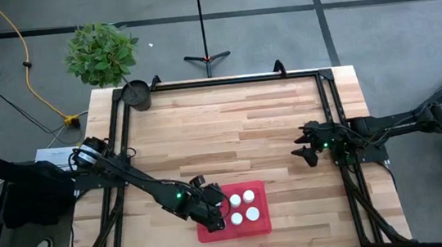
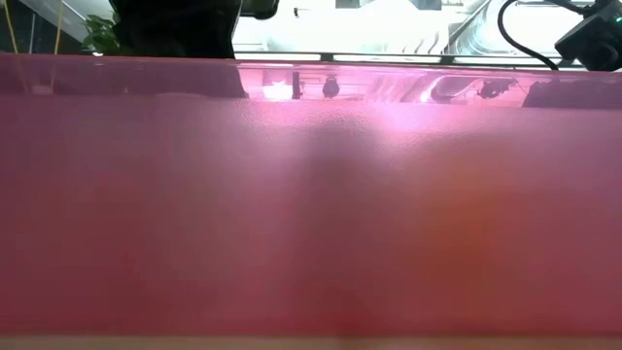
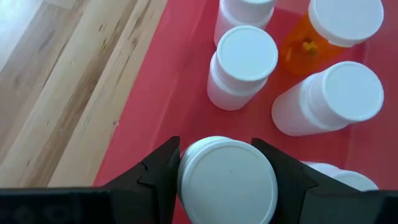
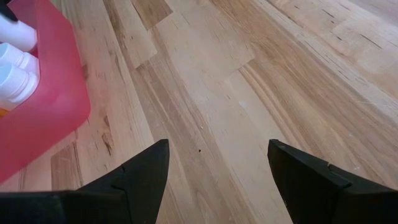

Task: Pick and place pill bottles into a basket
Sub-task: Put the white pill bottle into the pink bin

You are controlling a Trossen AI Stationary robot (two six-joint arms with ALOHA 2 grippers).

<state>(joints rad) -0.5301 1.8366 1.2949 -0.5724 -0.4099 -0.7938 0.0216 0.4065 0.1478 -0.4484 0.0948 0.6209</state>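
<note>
The red basket lies near the table's front edge; its wall fills the low view. Several pill bottles stand in it on their bases: white ones and an orange one. My left gripper is over the basket's left part, shut on another white pill bottle. My right gripper hangs open over bare wood at the table's right, holding nothing. My left gripper pinches the white pill bottle at its cap between the two fingers, one on each side. The fingers slant down from the table's left. The bottle is upright, cap up, inside the basket; the bottle itself hides whether its base rests on the floor.
A potted plant and a small dark pot are at the far left corner. Black frame rails run along the table's sides. Bare wood lies between the basket and the far edge.
</note>
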